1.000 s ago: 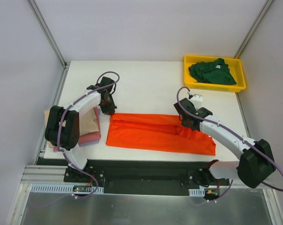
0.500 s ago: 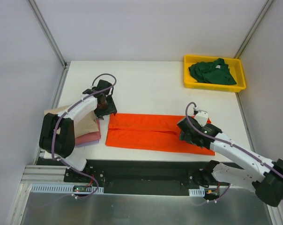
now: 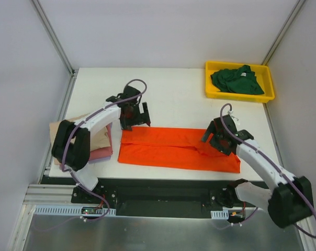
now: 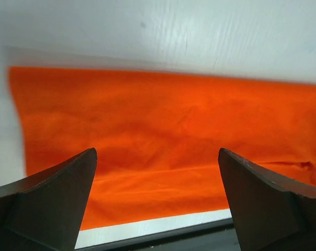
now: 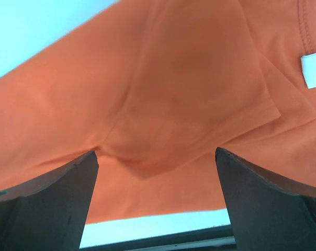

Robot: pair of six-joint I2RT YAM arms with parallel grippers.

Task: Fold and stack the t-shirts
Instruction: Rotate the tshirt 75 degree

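Observation:
The orange-red t-shirt (image 3: 173, 148) lies flat on the white table as a long strip folded lengthwise. My left gripper (image 3: 135, 121) hovers over its far left corner, jaws wide open and empty; in the left wrist view the cloth (image 4: 163, 125) spreads between the fingers. My right gripper (image 3: 214, 142) hangs open over the strip's right part, above a folded sleeve (image 5: 200, 120) and a white neck label (image 5: 314, 70). A tan t-shirt (image 3: 98, 137) sits folded on a pink one (image 3: 100, 153) at the left. The dark green t-shirt (image 3: 236, 80) lies crumpled in the tray.
The yellow plastic tray (image 3: 210, 93) stands at the table's back right corner. The table's near edge (image 3: 173, 175) runs just below the orange strip. White walls and metal frame posts close in the sides.
Both grippers have opened and let go of the orange shirt. The left gripper has shifted right along the strip's far edge; the right gripper has lowered slightly over the right part.

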